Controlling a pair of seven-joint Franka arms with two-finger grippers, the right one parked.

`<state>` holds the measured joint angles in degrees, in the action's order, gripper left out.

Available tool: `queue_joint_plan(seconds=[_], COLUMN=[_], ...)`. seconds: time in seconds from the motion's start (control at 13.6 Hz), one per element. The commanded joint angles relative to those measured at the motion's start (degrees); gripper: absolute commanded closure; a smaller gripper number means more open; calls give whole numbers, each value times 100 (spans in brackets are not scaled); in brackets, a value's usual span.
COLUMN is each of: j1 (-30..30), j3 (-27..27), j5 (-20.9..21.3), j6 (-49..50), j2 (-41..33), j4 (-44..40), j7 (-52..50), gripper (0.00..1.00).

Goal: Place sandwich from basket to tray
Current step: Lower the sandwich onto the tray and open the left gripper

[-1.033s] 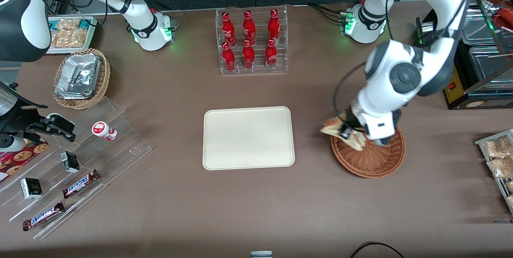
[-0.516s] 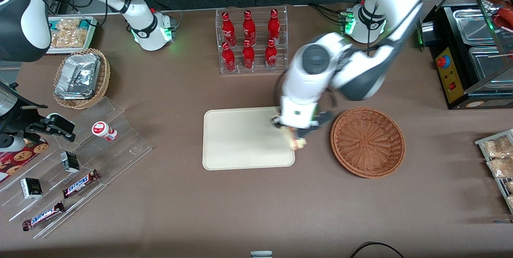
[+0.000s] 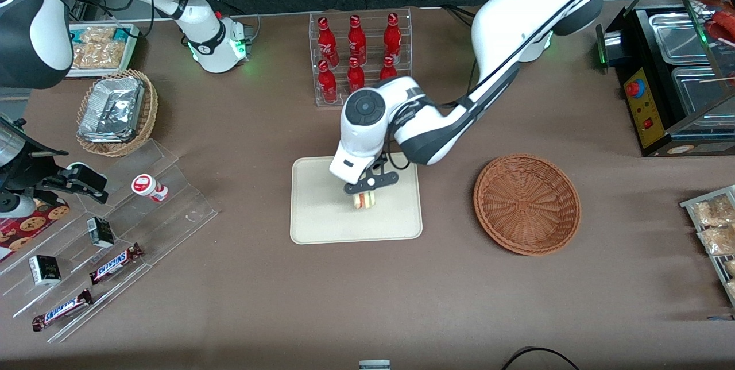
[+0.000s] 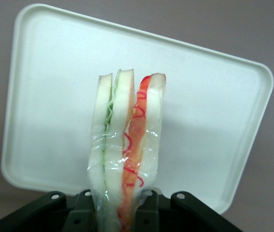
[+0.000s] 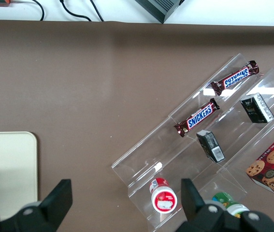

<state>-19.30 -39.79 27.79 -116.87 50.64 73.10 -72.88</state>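
My left gripper (image 3: pixel 366 188) hangs over the middle of the cream tray (image 3: pixel 321 220), shut on the clear-wrapped sandwich (image 3: pixel 364 200). In the left wrist view the sandwich (image 4: pixel 125 145) stands on edge between the black fingers (image 4: pixel 149 212), with white bread, pale green filling and red-orange filling showing, and the tray (image 4: pixel 54 96) lies under it. I cannot tell whether the sandwich touches the tray. The reddish-brown wicker basket (image 3: pixel 526 204) sits beside the tray toward the working arm's end of the table, with nothing in it.
A clear rack of red bottles (image 3: pixel 359 58) stands farther from the front camera than the tray. Toward the parked arm's end are stepped acrylic racks (image 3: pixel 115 232) with candy bars and a tan basket of foil packs (image 3: pixel 116 111). A black appliance (image 3: pixel 677 71) stands at the working arm's end.
The left arm has carried the sandwich from above the basket across to the tray, and now holds it over the tray's middle. The basket is left with nothing in it.
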Motion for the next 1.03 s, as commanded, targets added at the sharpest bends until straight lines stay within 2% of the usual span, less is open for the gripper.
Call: queue_joint_plan(seconds=[0.0, 0.37, 0.44, 0.52, 0.59, 0.74, 0.96], j1=[-153, -338, -382, -382, -382, -338, -260], j3=[24, 454, 463, 463, 463, 437, 428], j5=[235, 254, 262, 262, 254, 175, -421], j6=[-204, -872, -907, -925, -925, -873, -181], j2=[499, 929, 1009, 1070, 1062, 984, 510], j4=[-331, -410, -445, -489, -489, -516, -682], j7=[405, 1021, 1048, 1039, 1039, 890, 951], gripper=[98, 98, 91, 56, 2, 1, 0])
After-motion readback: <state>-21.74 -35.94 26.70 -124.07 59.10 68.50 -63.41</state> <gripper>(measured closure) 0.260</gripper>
